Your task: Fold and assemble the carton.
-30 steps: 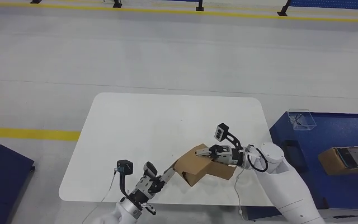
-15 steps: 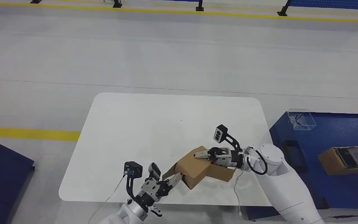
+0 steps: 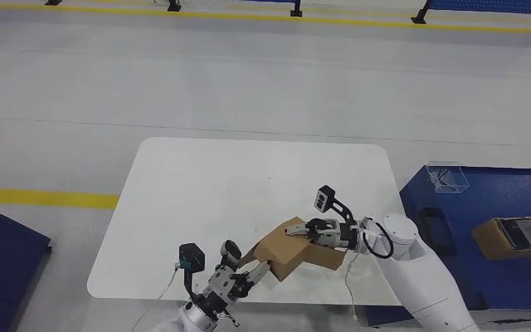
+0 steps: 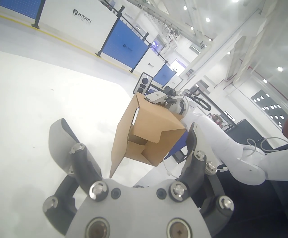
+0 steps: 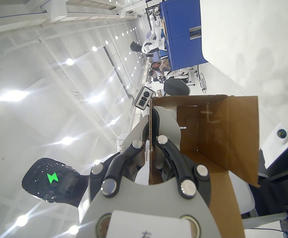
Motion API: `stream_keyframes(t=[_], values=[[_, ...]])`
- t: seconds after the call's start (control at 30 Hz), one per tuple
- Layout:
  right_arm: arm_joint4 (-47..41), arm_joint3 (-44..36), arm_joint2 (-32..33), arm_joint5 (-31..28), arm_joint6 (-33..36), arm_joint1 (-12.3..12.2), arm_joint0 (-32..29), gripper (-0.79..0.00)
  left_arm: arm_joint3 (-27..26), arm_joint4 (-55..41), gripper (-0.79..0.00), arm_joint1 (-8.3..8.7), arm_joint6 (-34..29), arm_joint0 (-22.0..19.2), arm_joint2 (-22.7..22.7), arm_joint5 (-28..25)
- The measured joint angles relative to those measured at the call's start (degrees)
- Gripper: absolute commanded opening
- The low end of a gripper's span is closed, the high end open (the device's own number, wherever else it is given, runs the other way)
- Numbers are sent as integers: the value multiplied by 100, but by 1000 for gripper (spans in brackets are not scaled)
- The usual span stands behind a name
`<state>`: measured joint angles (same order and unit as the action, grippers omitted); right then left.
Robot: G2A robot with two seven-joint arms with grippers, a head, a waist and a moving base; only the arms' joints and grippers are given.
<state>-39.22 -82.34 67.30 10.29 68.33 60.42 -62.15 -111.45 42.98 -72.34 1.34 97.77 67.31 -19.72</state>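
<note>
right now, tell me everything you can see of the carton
The carton is plain brown corrugated cardboard, half erected, with its end flaps open. It is tilted over the near right part of the white table. The right gripper is pinched shut on one wall edge. The open left gripper faces its open end, contact unclear.

carton [image 5: 216,139]: near flap cut off by edge | right end effector [image 4: 160,98]: fingertips hidden behind carton

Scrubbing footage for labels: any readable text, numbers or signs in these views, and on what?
Green lightning-bolt sign: black module.
Pale hand-drawn cross-like mark, no clear letter: carton inner wall.
Brand logos, not transcribed: hall panels.
No numbers legible.
</note>
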Motion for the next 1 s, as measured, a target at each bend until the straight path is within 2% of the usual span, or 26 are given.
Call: stream_keyframes(t=[0.13, 0.17, 0.3, 0.33, 0.37, 0.4, 0.43, 0.63, 1.0], values=[[53, -28, 4, -70, -131, 2, -1, -785, 2, -79, 0, 6, -112, -15, 15, 51], [88, -39, 3, -83, -155, 0, -4, -785, -2, -88, -31, 8, -144, -9, 10, 52], [227, -73, -6, -139, -255, -6, -20, -785, -41, -227, -49, 13, -193, 20, 18, 75], [250, -79, -10, -154, -272, -7, -24, -785, -47, -281, -92, 13, -200, 24, 22, 87], [273, -86, -15, -170, -290, -7, -29, -785, -53, -319, -185, 14, -215, 21, 30, 100], [297, -97, -22, -187, -307, -7, -37, -785, -53, -345, -326, 15, -235, 12, 43, 126], [305, -103, -25, -194, -313, -7, -42, -785, -48, -349, -403, 16, -250, 5, 47, 148], [292, -115, -4, -222, -331, -11, -50, -785, -25, -349, -400, 21, -367, -19, 15, 218], [312, -109, 59, -290, -384, -24, -68, -785, -26, -436, -465, 37, -561, -42, -6, 266]])
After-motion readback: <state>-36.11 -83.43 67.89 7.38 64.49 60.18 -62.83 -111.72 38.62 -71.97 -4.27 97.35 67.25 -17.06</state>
